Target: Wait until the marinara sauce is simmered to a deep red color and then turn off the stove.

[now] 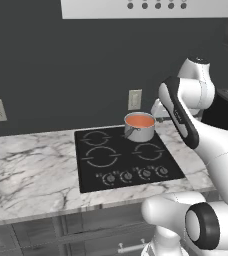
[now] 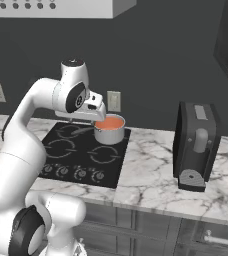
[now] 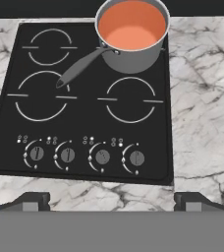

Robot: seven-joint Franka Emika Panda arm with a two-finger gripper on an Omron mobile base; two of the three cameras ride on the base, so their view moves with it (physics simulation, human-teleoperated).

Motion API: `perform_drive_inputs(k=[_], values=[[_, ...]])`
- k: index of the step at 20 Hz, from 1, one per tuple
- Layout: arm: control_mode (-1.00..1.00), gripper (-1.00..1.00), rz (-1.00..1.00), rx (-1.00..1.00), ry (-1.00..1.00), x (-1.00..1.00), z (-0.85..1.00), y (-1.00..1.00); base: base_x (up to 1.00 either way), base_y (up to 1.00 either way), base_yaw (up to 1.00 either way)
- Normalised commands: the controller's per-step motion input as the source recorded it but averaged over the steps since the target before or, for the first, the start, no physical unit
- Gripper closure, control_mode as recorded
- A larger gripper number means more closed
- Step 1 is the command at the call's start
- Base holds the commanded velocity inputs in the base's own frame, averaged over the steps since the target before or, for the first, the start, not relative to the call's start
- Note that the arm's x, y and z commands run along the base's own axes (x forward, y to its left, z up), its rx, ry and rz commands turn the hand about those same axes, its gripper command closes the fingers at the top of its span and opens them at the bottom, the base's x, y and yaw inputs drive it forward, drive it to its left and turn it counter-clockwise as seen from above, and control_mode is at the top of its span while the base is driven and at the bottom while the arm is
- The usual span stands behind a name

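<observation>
The marinara sauce (image 3: 132, 24) is a smooth light orange disc in a small steel saucepan (image 3: 133, 58) on the back right burner of the black stove (image 3: 89, 123). The pan's handle (image 3: 82, 66) points toward the front left burner. A row of round knobs (image 3: 102, 157) runs along the stove's front edge. My gripper (image 3: 112, 202) hangs above the stove's front, open and holding nothing, its fingertips (image 3: 33, 200) spread wide. From the right base view the gripper (image 2: 88, 117) hovers just left of the sauce (image 2: 109, 123). The left base view shows the sauce (image 1: 140, 120) beside my forearm.
A black coffee machine (image 2: 196, 145) stands on the marble counter (image 2: 151, 175) right of the stove (image 2: 81, 150). Wall outlets (image 1: 134, 99) sit behind the cooktop, and a range hood (image 1: 146, 7) hangs above. Open marble counter (image 1: 31, 165) stretches left of the stove (image 1: 123, 147).
</observation>
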Motion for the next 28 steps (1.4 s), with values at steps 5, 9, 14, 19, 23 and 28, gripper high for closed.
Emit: perform_drive_inputs(k=[5, 9, 14, 19, 23, 28], values=[[-1.0, -1.0, 0.0, 0.0, 0.0, 0.0, 0.0, 0.0, 0.0, 0.0, 0.0], [-1.0, -1.0, 0.0, 0.0, 0.0, 0.0, 0.0, 0.0, 0.0, 0.0, 0.0], [-1.0, -1.0, 0.0, 0.0, 0.0, 0.0, 0.0, 0.0, 0.0, 0.0, 0.0], [-1.0, -1.0, 0.0, 0.0, 0.0, 0.0, 0.0, 0.0, 0.0, 0.0, 0.0], [-1.0, -1.0, 0.0, 0.0, 0.0, 0.0, 0.0, 0.0, 0.0, 0.0, 0.0], [-1.0, -1.0, 0.0, 0.0, 0.0, 0.0, 0.0, 0.0, 0.0, 0.0, 0.0]])
